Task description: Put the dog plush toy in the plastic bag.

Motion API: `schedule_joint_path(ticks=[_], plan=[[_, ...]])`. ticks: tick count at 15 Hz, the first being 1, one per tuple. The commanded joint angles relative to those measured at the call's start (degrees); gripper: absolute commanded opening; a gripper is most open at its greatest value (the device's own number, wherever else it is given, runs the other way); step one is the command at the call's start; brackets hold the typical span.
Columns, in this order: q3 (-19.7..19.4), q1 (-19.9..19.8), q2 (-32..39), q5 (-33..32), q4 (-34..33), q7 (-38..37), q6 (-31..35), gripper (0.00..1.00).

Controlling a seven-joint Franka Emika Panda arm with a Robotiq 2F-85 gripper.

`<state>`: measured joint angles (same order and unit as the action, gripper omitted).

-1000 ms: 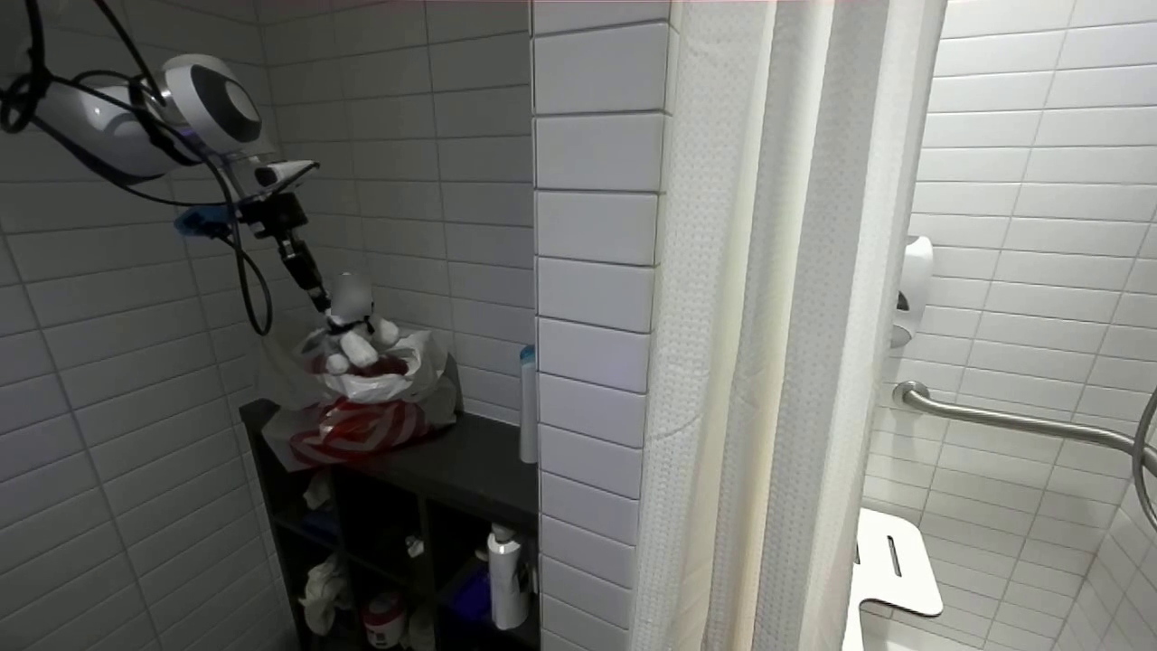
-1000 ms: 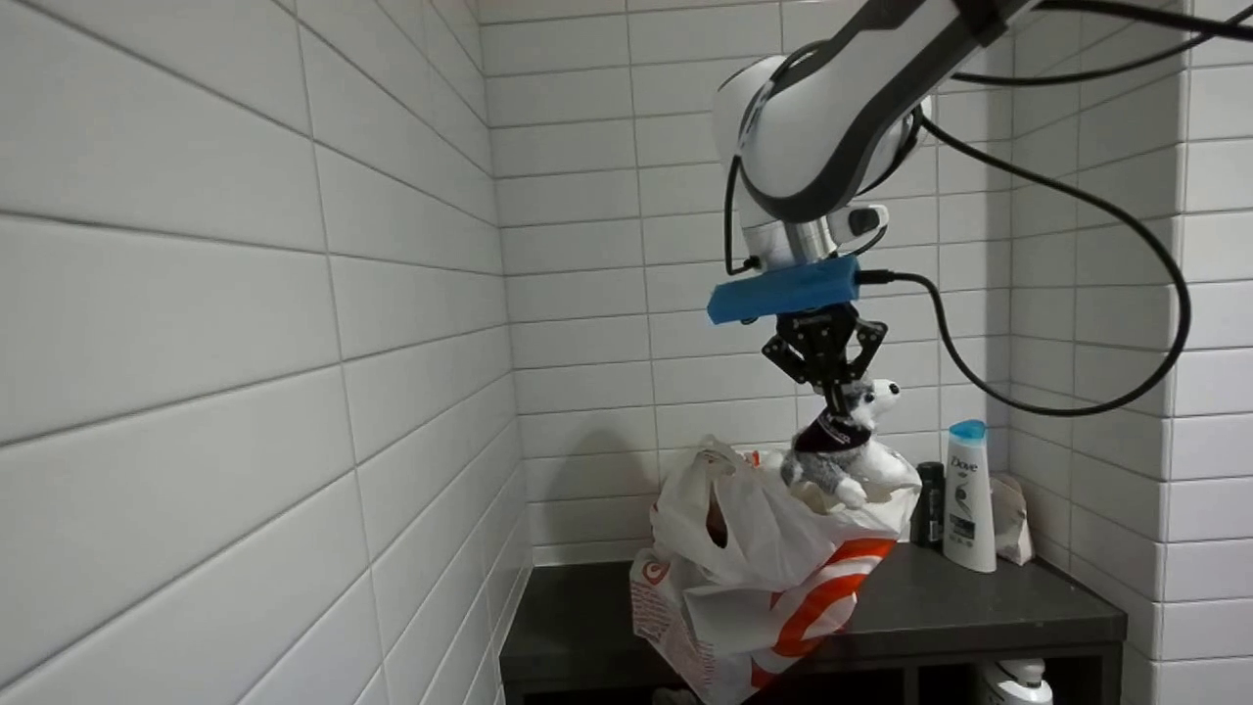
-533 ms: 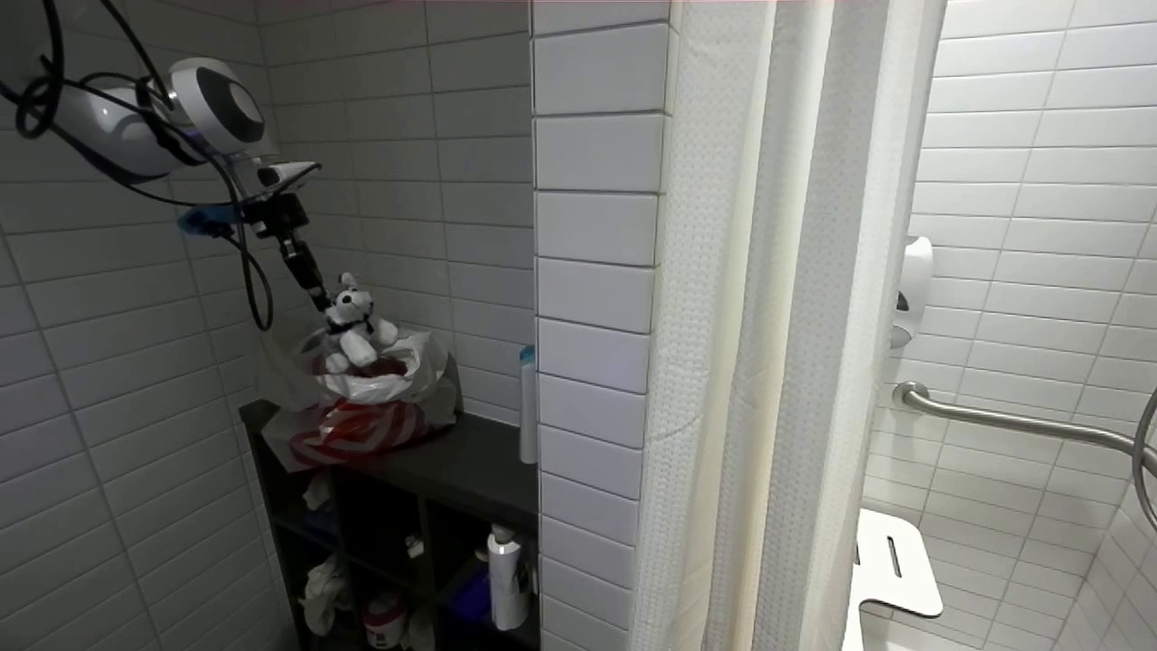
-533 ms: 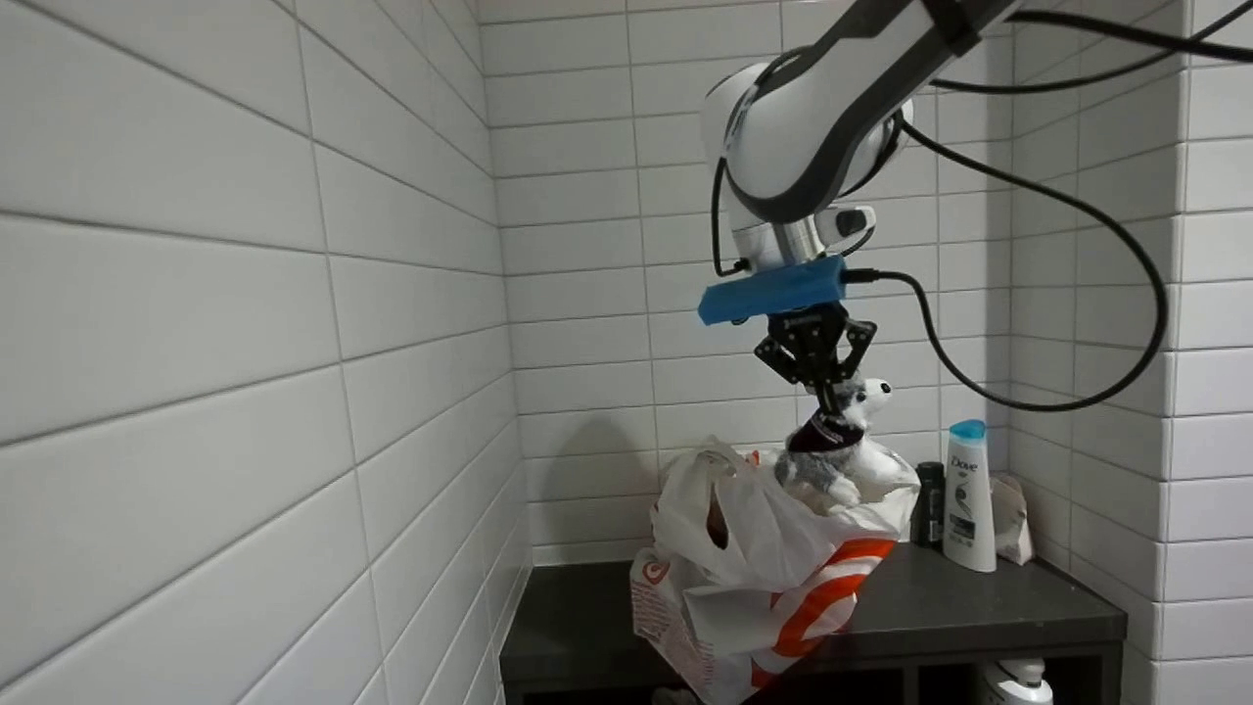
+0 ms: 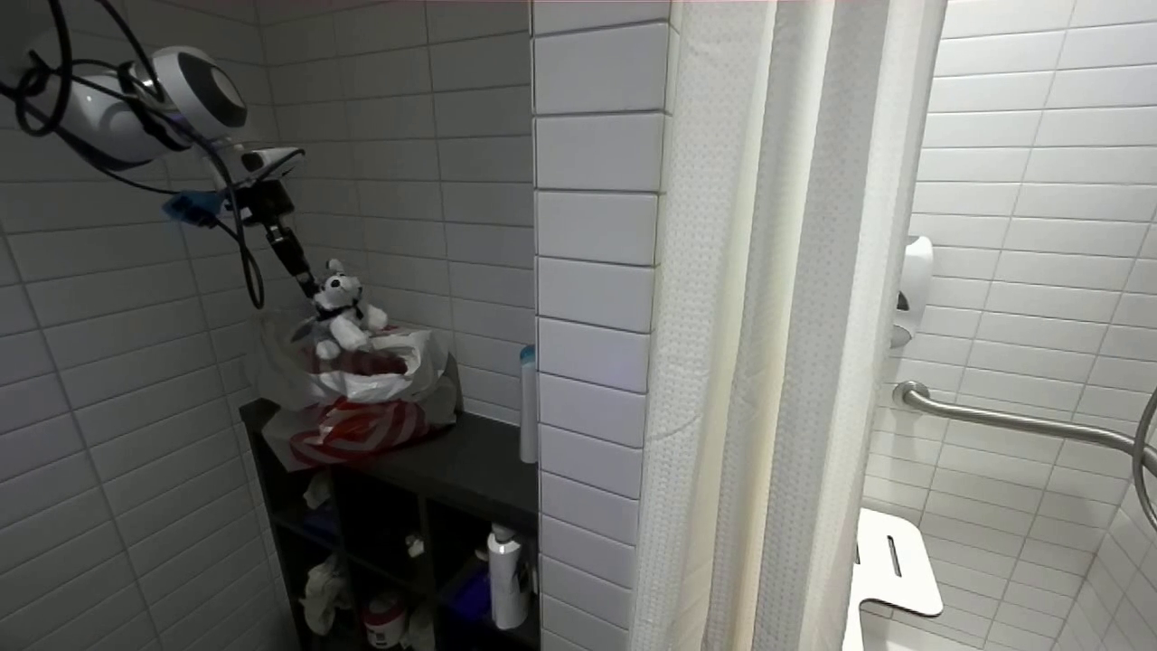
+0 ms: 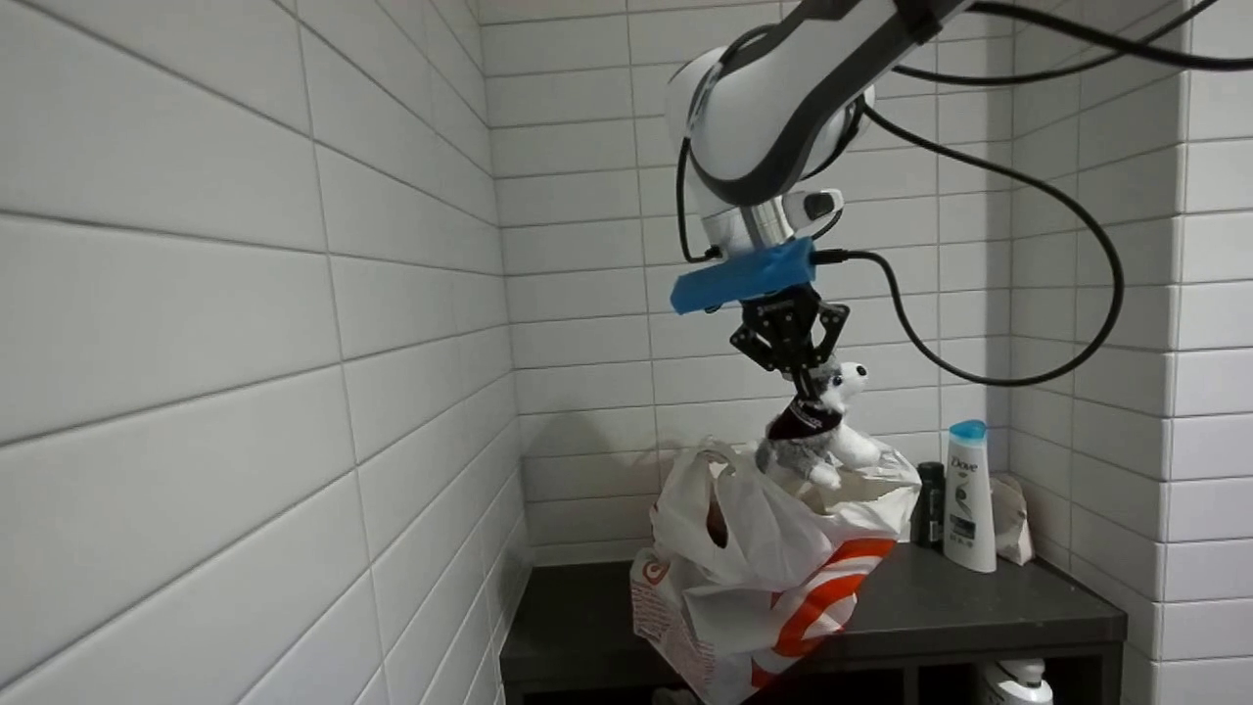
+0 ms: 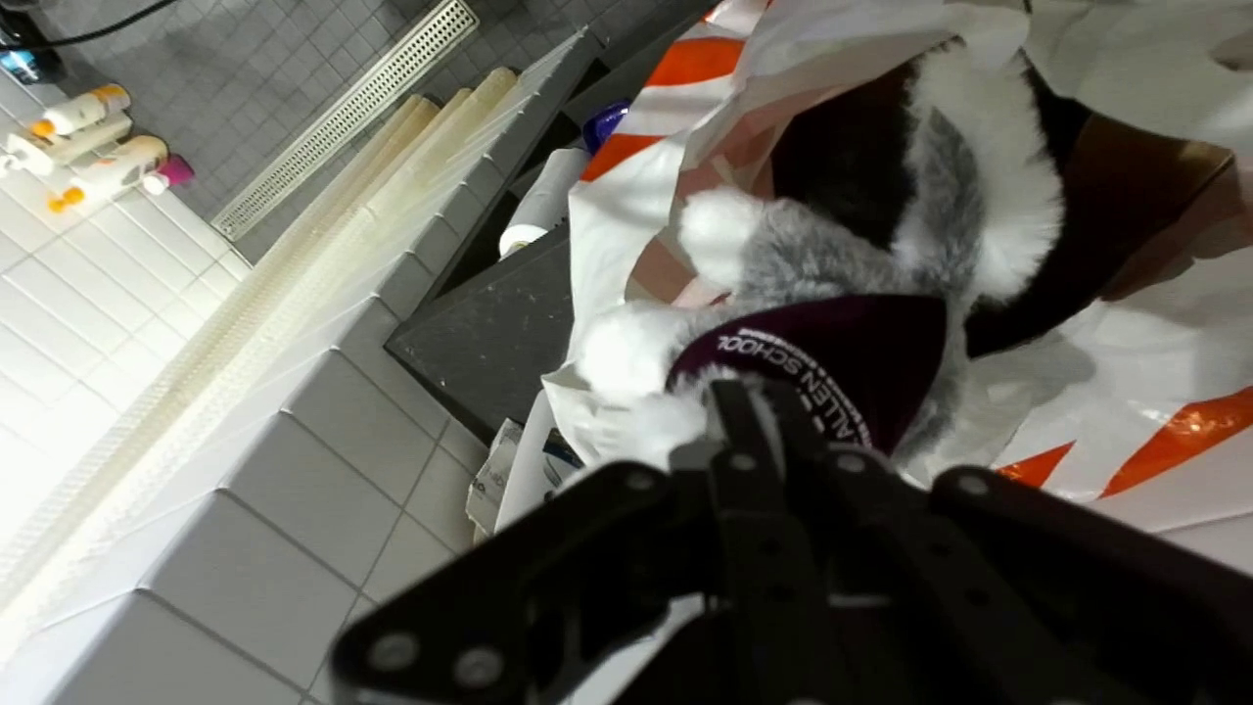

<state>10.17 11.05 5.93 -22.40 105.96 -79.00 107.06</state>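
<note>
Holding dog plush [image 6: 811, 446] at mouth of bag [image 6: 768, 548].

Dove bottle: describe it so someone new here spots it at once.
In an exterior view, find the dark shelf unit. On top, to the picture's right of the plastic bag, are a black container, the Dove bottle and a pale packet. Of these, only the Dove bottle pairs a white body with a blue cap.

A blue-capped Dove bottle [image 6: 969, 509] stands beside a dark container [image 6: 929, 504].
</note>
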Motion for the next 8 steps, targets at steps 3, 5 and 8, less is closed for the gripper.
schedule_joint_path(ticks=[3,5,8], plan=[[-0.9,1.3,4.7,-1.1,-4.7,0.2,-3.6,0.02],[-1.1,1.5,5.9,-1.0,-5.4,0.3,-4.0,0.02],[-1.3,2.0,7.4,-0.9,-6.6,0.5,-4.7,0.02]])
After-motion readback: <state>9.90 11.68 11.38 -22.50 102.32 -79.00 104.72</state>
